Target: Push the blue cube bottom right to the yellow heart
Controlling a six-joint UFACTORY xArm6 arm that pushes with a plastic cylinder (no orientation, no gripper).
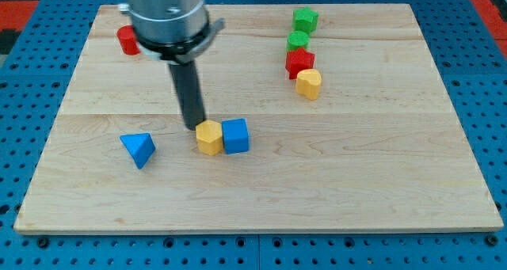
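The blue cube [236,135] sits near the board's middle, touching a yellow hexagonal block [209,138] on its left. The yellow heart [309,84] lies to the upper right, at the lower end of a column of blocks. My tip [192,127] is down on the board just left of and slightly above the yellow hexagonal block, at or very near its edge. The rod hangs from the grey arm body [168,17] at the view's top.
A blue triangular block [139,149] lies at the left. A red block [127,39] sits at the top left. Above the yellow heart stand a red block [299,63], a green block [298,40] and another green block [305,20]. The wooden board [356,183] rests on a blue pegboard.
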